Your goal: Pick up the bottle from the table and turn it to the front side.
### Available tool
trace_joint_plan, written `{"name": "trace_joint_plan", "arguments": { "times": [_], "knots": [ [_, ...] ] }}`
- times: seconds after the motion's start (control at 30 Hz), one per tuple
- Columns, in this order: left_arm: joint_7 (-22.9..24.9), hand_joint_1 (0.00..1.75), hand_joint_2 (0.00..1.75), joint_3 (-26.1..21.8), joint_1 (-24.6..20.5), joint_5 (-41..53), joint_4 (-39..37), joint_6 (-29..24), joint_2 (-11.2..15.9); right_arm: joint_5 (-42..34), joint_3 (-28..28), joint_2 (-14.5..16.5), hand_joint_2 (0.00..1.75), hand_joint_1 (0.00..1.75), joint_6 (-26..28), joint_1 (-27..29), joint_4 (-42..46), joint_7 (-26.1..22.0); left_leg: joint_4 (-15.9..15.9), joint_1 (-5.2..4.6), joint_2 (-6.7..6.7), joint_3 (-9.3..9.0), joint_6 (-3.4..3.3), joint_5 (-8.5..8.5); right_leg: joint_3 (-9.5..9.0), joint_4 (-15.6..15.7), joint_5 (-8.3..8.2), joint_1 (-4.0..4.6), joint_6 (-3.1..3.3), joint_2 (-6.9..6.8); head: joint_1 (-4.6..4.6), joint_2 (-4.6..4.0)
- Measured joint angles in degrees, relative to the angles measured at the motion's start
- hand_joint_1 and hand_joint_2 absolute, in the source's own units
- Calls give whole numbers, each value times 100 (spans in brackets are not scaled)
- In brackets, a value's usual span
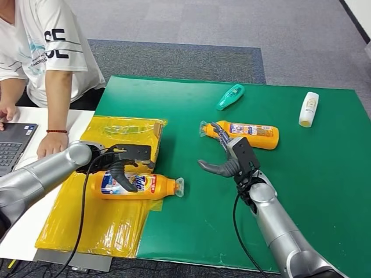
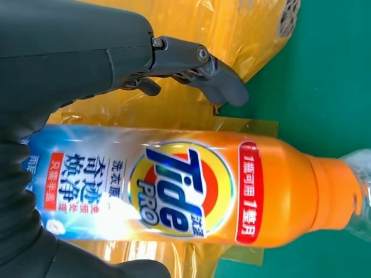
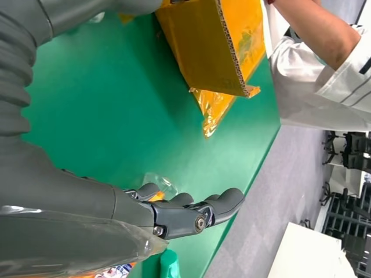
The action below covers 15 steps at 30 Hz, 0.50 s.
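nearest the head camera, the right arm (image 1: pixel 280 231) rises from the lower edge; its right hand (image 1: pixel 227 159) hovers over the green worktop (image 1: pixel 306 185), fingers spread and holding nothing, fingertips just beside the cap end of a second orange bottle (image 1: pixel 249 134) lying flat. left hand (image 1: pixel 124 165) reaches over the tide bottle (image 1: pixel 135 185), fingers held off along its far side; in the left wrist view the thumb (image 2: pixel 206 72) sits apart from the bottle body, so a firm grip cannot be confirmed. tide bottle lies on its side, label up, partly on yellow plastic sheeting (image 1: pixel 96 226), cap on the green mat. a teal bottle (image 1: pixel 231 96) and white bottle (image 1: pixel 309 109) lie farther off. a person (image 1: pixel 43 52) sits at a laptop (image 1: pixel 13 145).
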State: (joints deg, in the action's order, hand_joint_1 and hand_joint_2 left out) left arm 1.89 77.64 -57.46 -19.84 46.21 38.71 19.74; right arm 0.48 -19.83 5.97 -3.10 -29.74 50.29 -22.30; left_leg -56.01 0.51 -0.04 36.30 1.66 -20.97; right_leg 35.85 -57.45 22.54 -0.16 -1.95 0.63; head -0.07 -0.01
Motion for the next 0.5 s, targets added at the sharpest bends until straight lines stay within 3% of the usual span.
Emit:
{"name": "trace_joint_plan", "arguments": {
  "times": [0.27, 0.37, 0.43, 0.5],
  "knots": [
    [-312, 0, 175, -327, 336, 280, 2, -194, 104, 28, -32, 0, 175, 0, -18, 0, -85, 9, 0, 0, 0, 0, 0, 0, 1, 0, 0, 0, 0, 0, 1, 0],
    [-1178, 0, 175, -666, 678, 818, 123, -1125, 55, 17, -33, -1, 175, 0, 16, 17, -114, -14, 0, -2, 1, -1, -1, -1, 4, 1, 1, -4, -1, 0, -1, 0],
    [-1943, 0, 175, -1169, 1087, 1411, 355, -2076, -90, -14, -28, -8, 175, 0, 44, 55, -122, -60, 0, -5, -1, 1, -3, -2, 4, 2, 3, -7, -3, -4, 1, -1],
    [-2288, 0, 175, -1721, 1503, 1938, 665, -2602, -268, -36, -21, -17, 175, 0, 54, 97, -133, -116, 0, -7, -2, 3, -6, -4, 4, 3, 5, -9, -5, -5, 2, -1]
  ]
}}
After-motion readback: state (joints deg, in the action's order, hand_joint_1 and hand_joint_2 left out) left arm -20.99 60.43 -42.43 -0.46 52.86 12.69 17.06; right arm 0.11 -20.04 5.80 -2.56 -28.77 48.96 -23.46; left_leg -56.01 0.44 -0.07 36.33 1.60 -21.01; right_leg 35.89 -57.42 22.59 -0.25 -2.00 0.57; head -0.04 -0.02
